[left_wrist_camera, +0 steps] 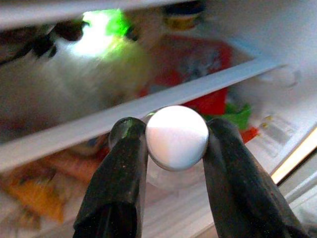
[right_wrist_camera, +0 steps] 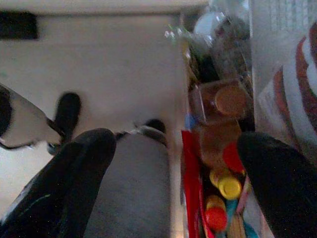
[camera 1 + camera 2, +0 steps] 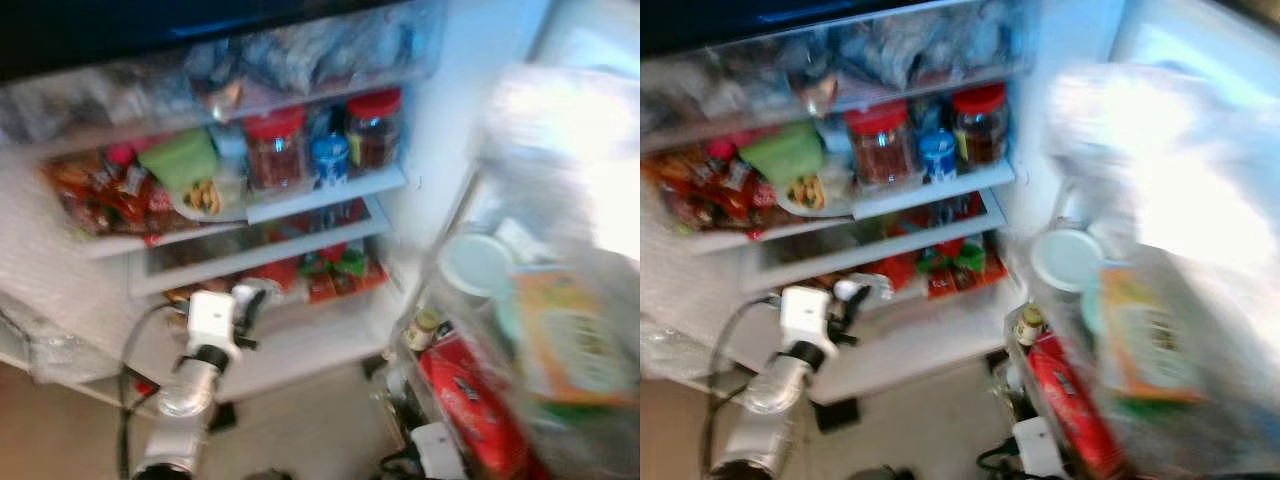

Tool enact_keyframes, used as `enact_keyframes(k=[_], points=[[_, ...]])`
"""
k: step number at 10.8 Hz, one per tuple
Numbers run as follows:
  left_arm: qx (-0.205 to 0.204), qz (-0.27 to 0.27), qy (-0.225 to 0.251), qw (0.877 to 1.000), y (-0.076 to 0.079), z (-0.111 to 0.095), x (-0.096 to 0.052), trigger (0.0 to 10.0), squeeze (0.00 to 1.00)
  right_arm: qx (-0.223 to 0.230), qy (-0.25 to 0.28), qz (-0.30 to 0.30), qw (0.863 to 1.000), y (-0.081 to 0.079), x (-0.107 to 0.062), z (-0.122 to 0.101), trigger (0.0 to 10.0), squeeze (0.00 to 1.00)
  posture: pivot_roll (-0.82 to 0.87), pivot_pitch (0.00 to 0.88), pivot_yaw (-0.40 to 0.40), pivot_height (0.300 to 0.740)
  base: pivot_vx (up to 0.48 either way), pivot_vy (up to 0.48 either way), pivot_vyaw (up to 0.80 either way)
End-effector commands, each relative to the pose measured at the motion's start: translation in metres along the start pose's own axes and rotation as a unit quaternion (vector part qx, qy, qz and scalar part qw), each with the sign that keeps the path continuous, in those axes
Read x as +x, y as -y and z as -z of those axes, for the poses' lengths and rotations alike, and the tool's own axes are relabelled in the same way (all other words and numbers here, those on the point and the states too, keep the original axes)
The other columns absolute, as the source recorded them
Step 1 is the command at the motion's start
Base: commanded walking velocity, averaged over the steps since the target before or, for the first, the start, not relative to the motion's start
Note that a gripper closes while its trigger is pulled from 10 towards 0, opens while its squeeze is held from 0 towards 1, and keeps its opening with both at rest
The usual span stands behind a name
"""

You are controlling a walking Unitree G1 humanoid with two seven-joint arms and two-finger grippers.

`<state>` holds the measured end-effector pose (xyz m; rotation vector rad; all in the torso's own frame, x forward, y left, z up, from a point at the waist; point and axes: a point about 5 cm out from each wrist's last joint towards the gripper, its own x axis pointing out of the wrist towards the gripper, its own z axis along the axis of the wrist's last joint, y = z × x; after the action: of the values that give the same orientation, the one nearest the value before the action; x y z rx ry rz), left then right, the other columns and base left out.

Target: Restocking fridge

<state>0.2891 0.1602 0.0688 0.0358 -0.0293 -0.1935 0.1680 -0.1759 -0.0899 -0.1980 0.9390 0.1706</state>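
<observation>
The left gripper [image 1: 176, 141] has its jaws closed on a small bottle [image 1: 177, 137] by its white cap, held just in front of the lower shelf [image 3: 300, 345] of the open fridge [image 3: 420, 140], at about 7 o'clock in the head views. The right gripper [image 2: 173, 163] hangs with jaws open, pointing down beside the door rack [image 2: 218, 148]. To place the bottle well, I judge the arm should ease forward over the shelf lip, aim for bare shelf short of the red packets [image 3: 330, 275] (the blur hides their exact edges), set it upright, then release.
</observation>
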Motion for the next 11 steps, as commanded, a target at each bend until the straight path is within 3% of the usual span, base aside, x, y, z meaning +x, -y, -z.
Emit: enact_keyframes(k=[1,5,6,8,11], points=[[-0.006,-0.012,-0.009,1.000,-0.0045,0.0047,-0.0045,10.0,0.00,0.002,-0.012,-0.008,1.000,-0.0056,-0.0009,0.0063,10.0,0.00,0.11,0.199,0.036,0.740,0.000,0.000,0.00],[-0.006,-0.015,-0.006,1.000,-0.0036,0.0040,-0.0046,10.0,0.00,-0.010,-0.027,-0.005,1.000,-0.0044,-0.0020,0.0120,10.0,0.00,0.11,0.203,0.035,0.740,0.000,0.000,0.00],[-0.005,-0.017,-0.006,1.000,-0.0041,0.0037,-0.0045,10.0,0.00,-0.025,-0.032,-0.002,0.999,-0.0026,-0.0024,0.0134,10.0,0.00,0.11,0.204,0.035,0.740,0.000,0.000,0.80],[-0.004,-0.017,-0.006,1.000,-0.0045,0.0035,-0.0043,10.0,0.00,-0.002,-0.035,0.004,0.999,-0.0005,-0.0028,0.0147,10.0,0.00,0.11,0.201,0.036,0.740,0.000,0.000,0.40],[-0.004,-0.014,-0.006,1.000,-0.0046,0.0036,-0.0039,10.0,0.00,-0.013,-0.036,0.005,0.999,0.0004,-0.0031,0.0153,10.0,0.00,0.11,0.196,0.037,0.740,0.000,0.000,0.00]])
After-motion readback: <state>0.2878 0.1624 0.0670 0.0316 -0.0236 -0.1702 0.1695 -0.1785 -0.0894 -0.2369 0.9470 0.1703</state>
